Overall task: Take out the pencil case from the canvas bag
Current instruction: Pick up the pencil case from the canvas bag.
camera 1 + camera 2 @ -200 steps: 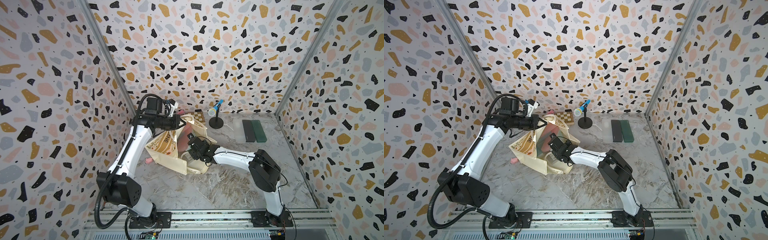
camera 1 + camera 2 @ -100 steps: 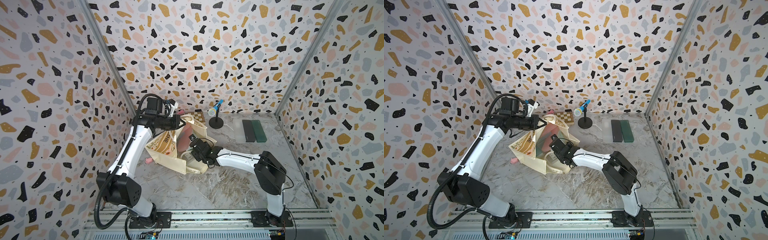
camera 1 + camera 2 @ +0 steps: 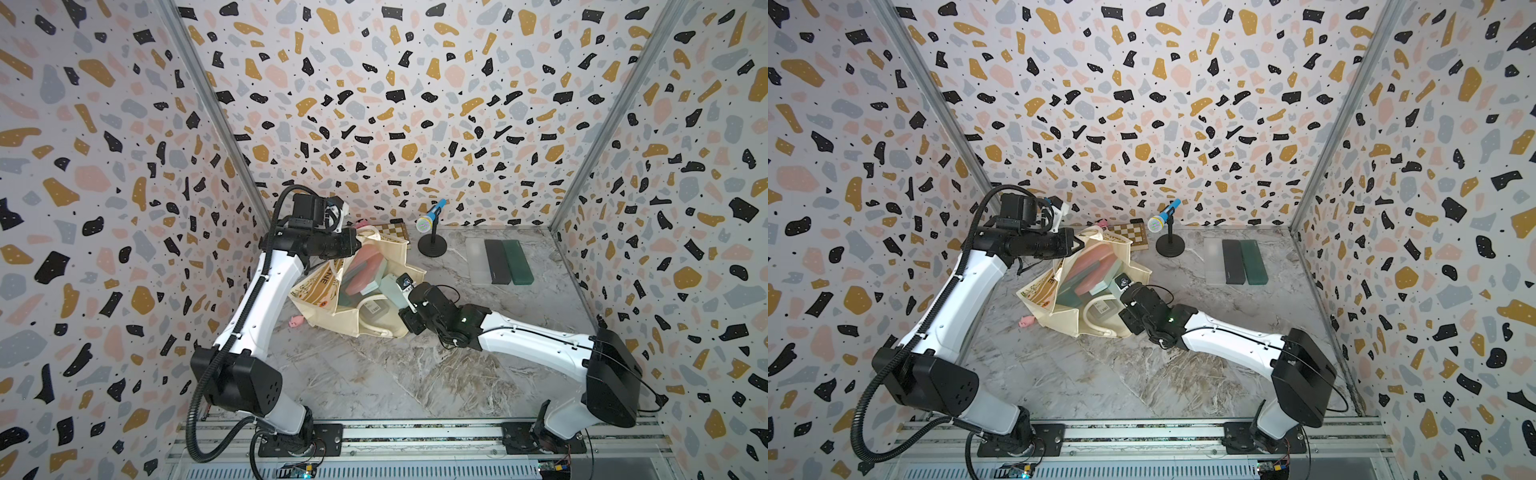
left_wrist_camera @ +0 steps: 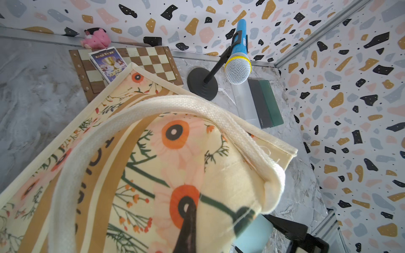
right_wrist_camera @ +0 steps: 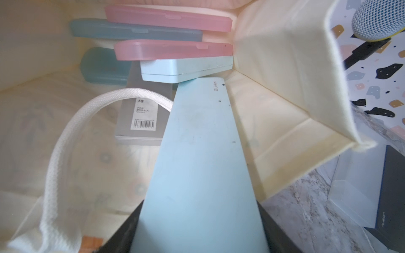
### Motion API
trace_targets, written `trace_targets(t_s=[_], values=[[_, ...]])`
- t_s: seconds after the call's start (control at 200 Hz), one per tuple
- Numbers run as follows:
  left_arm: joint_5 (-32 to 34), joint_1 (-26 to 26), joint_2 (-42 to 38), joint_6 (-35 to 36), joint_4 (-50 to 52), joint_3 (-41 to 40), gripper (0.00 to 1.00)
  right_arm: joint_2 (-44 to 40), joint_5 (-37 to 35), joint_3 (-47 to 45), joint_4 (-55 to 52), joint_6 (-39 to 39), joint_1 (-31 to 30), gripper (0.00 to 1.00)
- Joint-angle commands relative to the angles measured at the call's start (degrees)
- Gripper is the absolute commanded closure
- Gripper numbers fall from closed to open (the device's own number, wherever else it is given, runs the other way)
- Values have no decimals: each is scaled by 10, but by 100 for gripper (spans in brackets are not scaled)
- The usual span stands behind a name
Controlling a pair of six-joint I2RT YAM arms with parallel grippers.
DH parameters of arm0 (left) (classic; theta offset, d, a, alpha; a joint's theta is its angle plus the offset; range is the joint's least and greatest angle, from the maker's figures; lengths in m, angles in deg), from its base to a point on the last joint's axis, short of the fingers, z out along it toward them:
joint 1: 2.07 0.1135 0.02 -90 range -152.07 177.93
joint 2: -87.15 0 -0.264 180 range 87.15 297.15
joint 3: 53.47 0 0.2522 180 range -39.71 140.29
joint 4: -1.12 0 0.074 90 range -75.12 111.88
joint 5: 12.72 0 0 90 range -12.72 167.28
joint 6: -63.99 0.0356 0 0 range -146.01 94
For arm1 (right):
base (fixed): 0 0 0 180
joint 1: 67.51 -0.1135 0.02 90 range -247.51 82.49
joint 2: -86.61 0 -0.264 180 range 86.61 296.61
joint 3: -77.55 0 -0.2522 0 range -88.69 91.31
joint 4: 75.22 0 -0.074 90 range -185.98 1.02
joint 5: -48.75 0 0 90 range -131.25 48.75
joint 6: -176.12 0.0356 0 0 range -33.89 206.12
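The pencil case (image 5: 197, 142), long and pale blue, lies at the mouth of the canvas bag (image 3: 328, 318). Its near end is pinched between the right fingers (image 5: 118, 236) and its far end is inside, meeting a whitish case (image 5: 186, 70). Stacked behind that are pink cases (image 5: 173, 50) and blue-grey cases (image 5: 135, 32). A grey case with a barcode label (image 5: 142, 118) lies just beside the held one, and a white rope handle (image 5: 65, 142) loops across the bag's inside on that same side. The bag lies on its side on the counter (image 3: 395, 374) near the left back corner, mouth toward the right arm. The left fingers (image 3: 1073, 244) are pressed together on its raised upper rim, propping the printed face up. Behind the bag, a chessboard (image 3: 392, 230) carries a card box (image 4: 108, 63), and a pink plush (image 4: 95, 39) sits against the back wall. A microphone stand (image 3: 432, 248) is near the bag's back corner. Three flat cases (image 3: 498, 264), clear, black and green, lie side by side farther right, well apart from the bag. A small pink toy (image 3: 297, 321) rests by the bag's left edge. A wide stretch of marble runs from the bag to the base rail (image 3: 415, 432).
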Motion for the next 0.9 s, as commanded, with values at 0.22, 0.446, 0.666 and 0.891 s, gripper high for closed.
trace_targets(t_s=[0.22, 0.446, 0.666, 0.891], values=[[74, 13, -6, -14, 19, 13, 100, -161, 45, -96, 41, -46, 1, 45], [94, 22, -11, -24, 21, 10, 100, -262, 61, -150, 63, -46, 1, 46], [101, 29, -11, -31, 20, 10, 100, -303, 49, -171, 67, -33, 11, 48], [109, 36, -19, -39, 19, 5, 100, -373, -21, -217, 108, -2, 18, 48]])
